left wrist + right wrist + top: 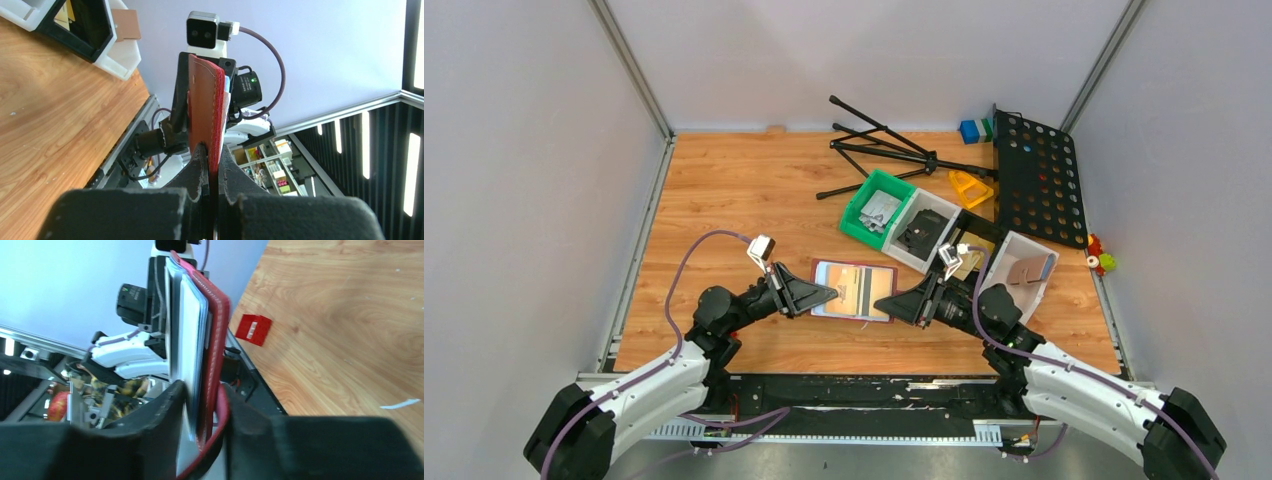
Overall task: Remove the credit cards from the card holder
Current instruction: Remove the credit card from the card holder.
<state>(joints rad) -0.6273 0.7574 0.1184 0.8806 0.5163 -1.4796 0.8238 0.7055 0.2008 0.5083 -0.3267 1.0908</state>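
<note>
The card holder, dark red and opened flat, hangs high above the table between my two grippers. Pale credit cards show in its pockets. My left gripper is shut on its left edge. In the left wrist view the red leather stands pinched in that gripper. My right gripper is on the right edge. In the right wrist view its jaws press a grey-white card stack and the holder's red stitched rim between them.
Behind the holder stand a green bin and two white bins. A black perforated plate and folded tripod legs lie at the back. A small red-and-white block sits on the wood.
</note>
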